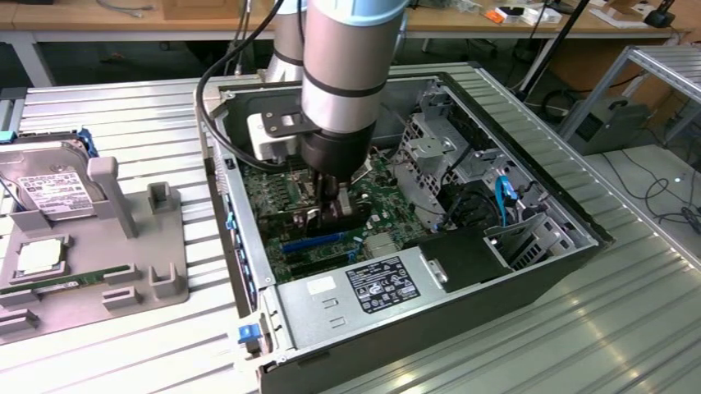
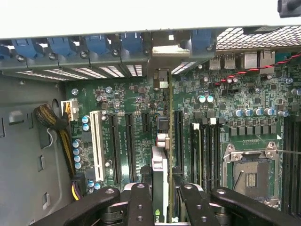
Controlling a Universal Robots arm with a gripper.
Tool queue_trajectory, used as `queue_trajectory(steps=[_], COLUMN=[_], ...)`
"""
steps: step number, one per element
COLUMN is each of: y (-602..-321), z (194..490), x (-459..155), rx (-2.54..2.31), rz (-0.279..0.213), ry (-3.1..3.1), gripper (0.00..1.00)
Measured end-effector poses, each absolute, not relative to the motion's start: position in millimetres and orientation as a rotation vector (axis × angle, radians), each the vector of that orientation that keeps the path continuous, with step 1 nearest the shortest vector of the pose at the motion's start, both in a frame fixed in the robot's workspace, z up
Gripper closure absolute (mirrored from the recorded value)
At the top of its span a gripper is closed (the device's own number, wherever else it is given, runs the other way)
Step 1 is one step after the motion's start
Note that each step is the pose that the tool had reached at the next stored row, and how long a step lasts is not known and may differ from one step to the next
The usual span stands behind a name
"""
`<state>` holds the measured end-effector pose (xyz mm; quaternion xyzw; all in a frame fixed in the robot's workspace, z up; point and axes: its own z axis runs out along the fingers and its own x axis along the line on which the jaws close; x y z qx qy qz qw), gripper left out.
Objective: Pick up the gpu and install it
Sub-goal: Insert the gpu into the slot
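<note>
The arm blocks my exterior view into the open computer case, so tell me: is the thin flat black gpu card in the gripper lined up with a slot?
Observer: In the wrist view the gpu stands edge-on, parallel to the long black motherboard slots.
Operator: Where does its far end sit?
Observer: At the case's rear wall, in the gap between two blue plastic latches.
Operator: Is the gripper on it?
Observer: Yes, the gripper has a finger against each face.

ribbed metal table [image 1: 613,320], wooden benches [image 1: 131,25] behind, cables on grey floor [image 1: 657,176].
</note>
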<state>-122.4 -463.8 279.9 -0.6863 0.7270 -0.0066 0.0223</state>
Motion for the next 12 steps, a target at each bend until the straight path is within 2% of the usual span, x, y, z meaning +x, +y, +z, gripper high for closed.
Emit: queue_trajectory(steps=[12], y=[-460.4], z=[277.6], x=[-124.3], rx=[-2.126], rz=[-0.021], ry=[2.252], gripper=[0.73])
